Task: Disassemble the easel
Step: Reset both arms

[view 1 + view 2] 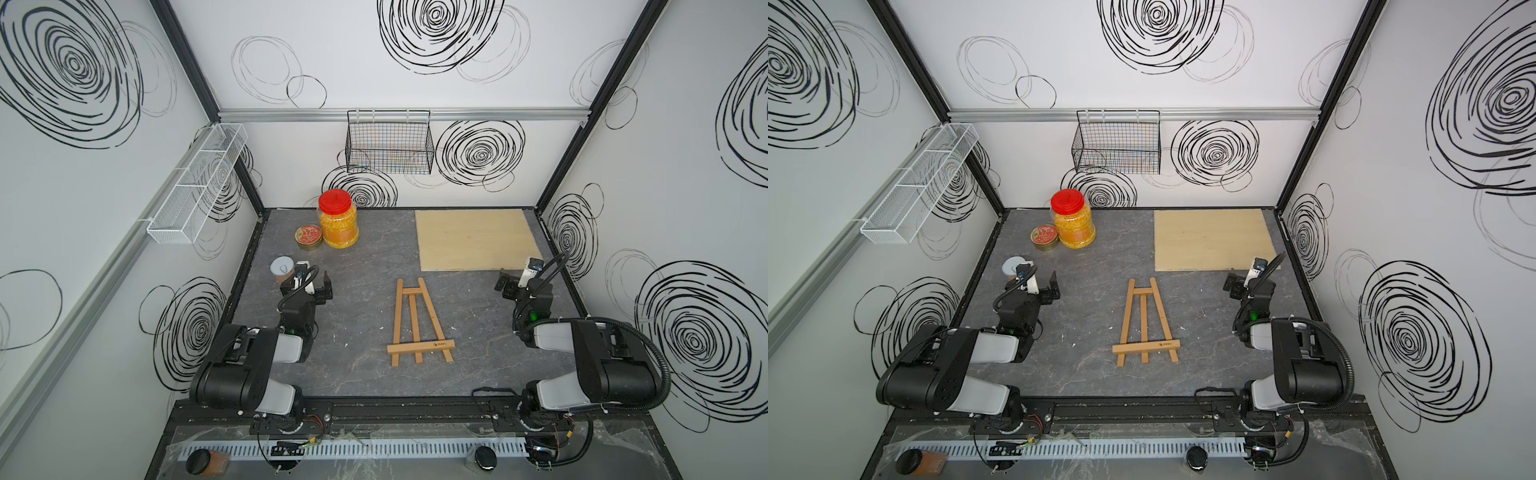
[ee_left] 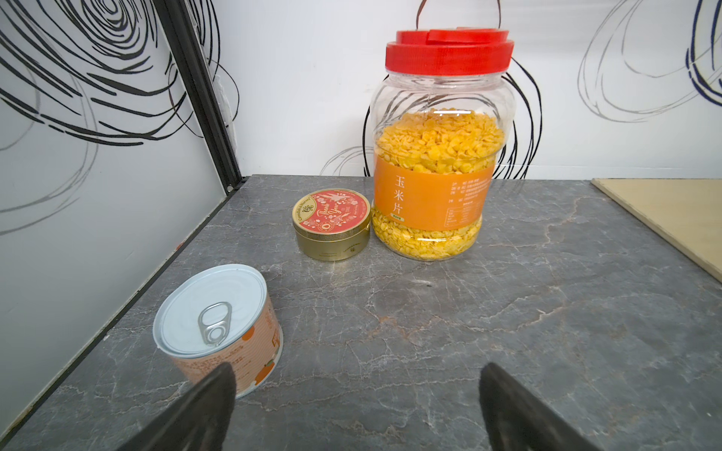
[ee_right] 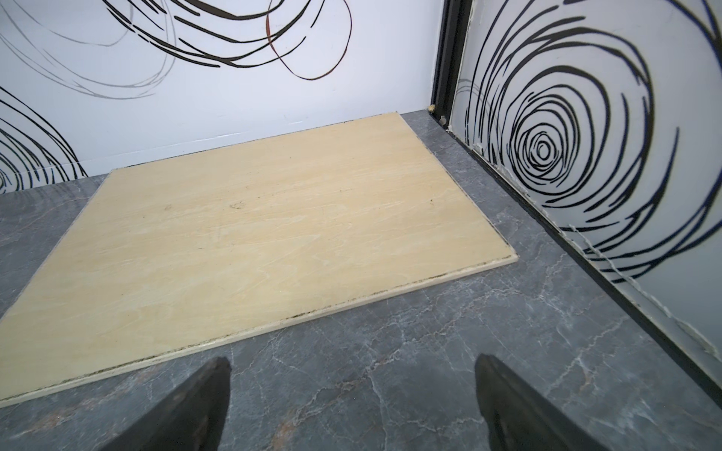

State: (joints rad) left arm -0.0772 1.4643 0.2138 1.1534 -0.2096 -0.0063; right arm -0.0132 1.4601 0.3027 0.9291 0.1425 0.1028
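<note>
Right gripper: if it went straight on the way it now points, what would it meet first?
Most likely the plywood board: in the right wrist view the open right gripper faces its near edge. Height is unclear; if it clears the flat board, the back wall comes next.

The easel (image 1: 414, 324) is honey-brown, the table (image 1: 353, 316) veined grey, the walls (image 1: 357, 58) white with black swirls.

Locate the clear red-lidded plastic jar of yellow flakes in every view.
Top view: clear red-lidded plastic jar at the back left of the grey table, beside the round gold tin.
Top view: jar, same spot beside the tin.
Left wrist: jar ahead of the left gripper, tin beside it.
Right wrist: not in it.
Shared landmark: pale rectangular plywood board, in all four.
</note>
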